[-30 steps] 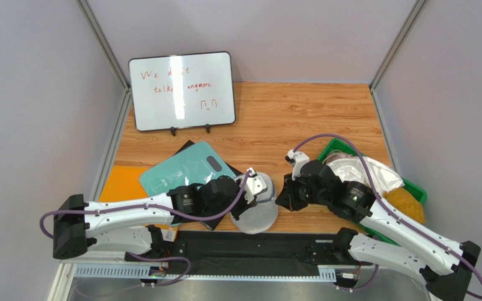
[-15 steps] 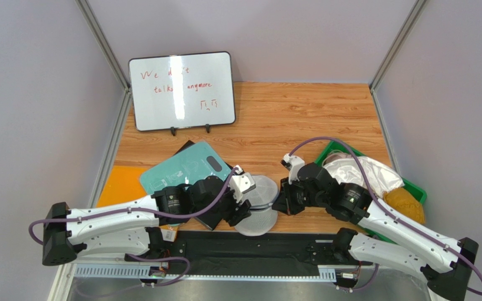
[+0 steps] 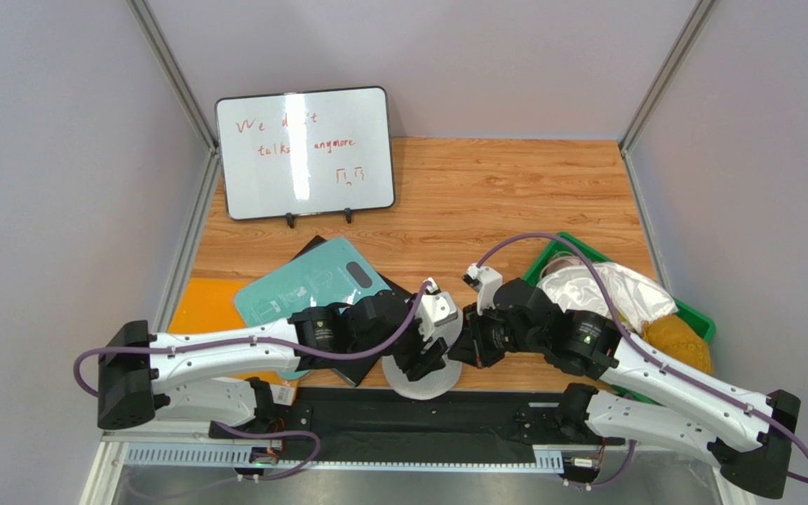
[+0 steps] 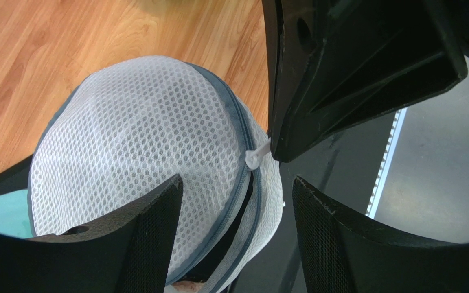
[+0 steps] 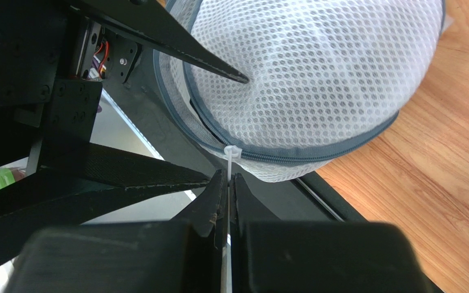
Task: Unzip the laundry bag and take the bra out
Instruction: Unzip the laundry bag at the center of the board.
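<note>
The laundry bag [image 3: 419,381], a round white mesh pouch with a grey-blue zip rim, lies at the table's near edge, partly over the black strip. My left gripper [image 3: 426,352] is open, and its fingers [image 4: 127,238] straddle the bag [image 4: 145,140] at the zip without pinching it. The zip is parted for a short stretch. A sliver of pinkish fabric, the bra [image 4: 182,286], shows in that gap. My right gripper [image 5: 228,180] is shut on the white zip pull [image 5: 231,152], right beside the left one [image 3: 468,345].
A whiteboard [image 3: 305,153] stands at the back. A teal cutting board [image 3: 313,284] over a dark one lies under the left arm, with an orange mat [image 3: 200,307] to its left. A green bin [image 3: 541,261] holding white cloth [image 3: 619,289] sits on the right.
My left gripper let go of the bag and opened, drew back left, then came right again over the zip. The bag settled nearer the front edge. The right gripper shifted slightly left, still shut.
</note>
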You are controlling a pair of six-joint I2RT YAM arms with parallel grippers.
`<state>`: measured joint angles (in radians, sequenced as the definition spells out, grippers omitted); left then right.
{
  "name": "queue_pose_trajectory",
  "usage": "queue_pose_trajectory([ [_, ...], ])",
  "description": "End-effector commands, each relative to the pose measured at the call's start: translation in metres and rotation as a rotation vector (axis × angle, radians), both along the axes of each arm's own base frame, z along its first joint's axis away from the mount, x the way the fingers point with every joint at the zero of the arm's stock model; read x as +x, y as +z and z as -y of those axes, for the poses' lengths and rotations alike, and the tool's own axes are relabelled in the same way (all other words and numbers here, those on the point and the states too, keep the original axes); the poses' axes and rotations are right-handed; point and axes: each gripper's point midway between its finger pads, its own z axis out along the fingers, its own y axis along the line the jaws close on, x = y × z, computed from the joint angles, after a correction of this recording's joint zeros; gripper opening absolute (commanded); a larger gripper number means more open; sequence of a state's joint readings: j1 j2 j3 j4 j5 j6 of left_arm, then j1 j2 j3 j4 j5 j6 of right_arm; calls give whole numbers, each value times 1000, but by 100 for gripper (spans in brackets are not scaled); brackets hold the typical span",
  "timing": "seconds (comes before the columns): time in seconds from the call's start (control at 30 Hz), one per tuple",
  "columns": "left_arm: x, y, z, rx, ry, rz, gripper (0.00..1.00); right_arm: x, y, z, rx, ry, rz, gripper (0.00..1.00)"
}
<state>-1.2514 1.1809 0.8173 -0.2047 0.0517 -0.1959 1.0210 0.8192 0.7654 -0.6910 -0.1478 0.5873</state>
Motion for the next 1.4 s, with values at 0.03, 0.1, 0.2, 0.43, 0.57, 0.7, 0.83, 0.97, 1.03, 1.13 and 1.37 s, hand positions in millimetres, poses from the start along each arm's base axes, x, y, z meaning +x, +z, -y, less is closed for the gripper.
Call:
queue_pose_trajectory([
  [0.03, -2, 17, 17, -88, -32, 16, 70, -1, 17, -10, 61, 11, 20, 0],
  [0.1, -3, 10, 17, -73, -29, 4, 54, -1, 16, -11, 57, 15, 19, 0],
  [0.2, -2, 1, 14, -46, -14, -13, 35, 0, 18, -12, 59, 14, 25, 0],
  [0.43, -5, -7, 7, -35, 0, -30, 17, 2, 17, -10, 44, 1, 33, 0],
  [0.57, -5, -11, 3, -28, 11, -37, 0, 4, 17, -7, 35, -13, 38, 0],
  [0.7, -5, -14, -2, -17, 22, -37, 0, 6, 16, -2, 19, -35, 48, 0],
  [0.83, -3, -15, -7, -14, 39, -29, 0, 7, 15, 4, 6, -52, 55, 0],
  [0.97, -1, -14, -15, -10, 64, -19, 0, 9, 18, 9, 10, -67, 73, 0],
  [1.03, -3, -16, -19, -3, 66, -26, 0, 9, 18, 12, 0, -75, 77, 0],
  [1.13, 0, -19, -26, 5, 95, -22, 0, 10, 16, 14, -10, -80, 80, 0],
  [1.37, 1, -23, -42, 16, 137, -21, 0, 9, 15, 15, -12, -83, 77, 0],
])
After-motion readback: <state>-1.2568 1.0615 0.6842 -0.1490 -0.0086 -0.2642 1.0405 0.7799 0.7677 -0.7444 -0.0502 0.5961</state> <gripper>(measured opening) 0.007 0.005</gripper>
